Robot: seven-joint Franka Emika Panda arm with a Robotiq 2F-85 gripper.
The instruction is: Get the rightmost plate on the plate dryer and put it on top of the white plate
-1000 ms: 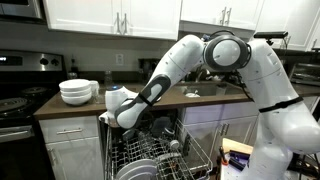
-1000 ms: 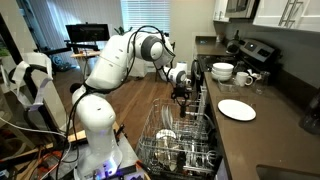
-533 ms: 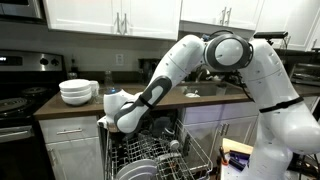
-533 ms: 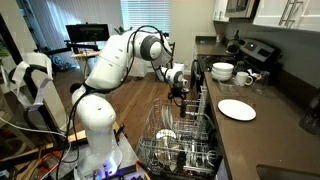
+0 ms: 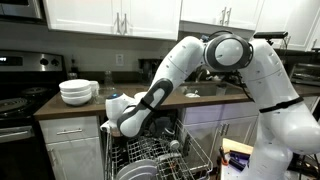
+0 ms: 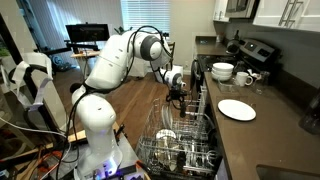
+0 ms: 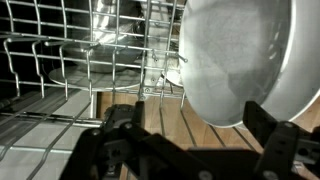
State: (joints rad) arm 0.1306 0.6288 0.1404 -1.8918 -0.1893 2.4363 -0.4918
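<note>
The plate dryer is a grey wire rack, pulled out low under the counter in both exterior views (image 5: 165,158) (image 6: 185,140). White plates stand in it (image 5: 140,170). In the wrist view a white plate (image 7: 240,60) stands upright among the rack wires (image 7: 60,60). My gripper (image 7: 195,132) is open, with one dark finger on each side of that plate's lower rim. It hangs just over the rack's end (image 5: 120,125) (image 6: 178,92). The small flat white plate (image 6: 237,109) lies on the counter beside the rack.
A stack of deep white bowls (image 5: 78,92) (image 6: 222,71) stands on the counter near a stove (image 5: 15,100). A wood floor shows through the rack wires (image 7: 120,100). White cabinets hang above the counter (image 5: 110,15).
My gripper has sunk a little lower toward the rack. Nothing else has moved.
</note>
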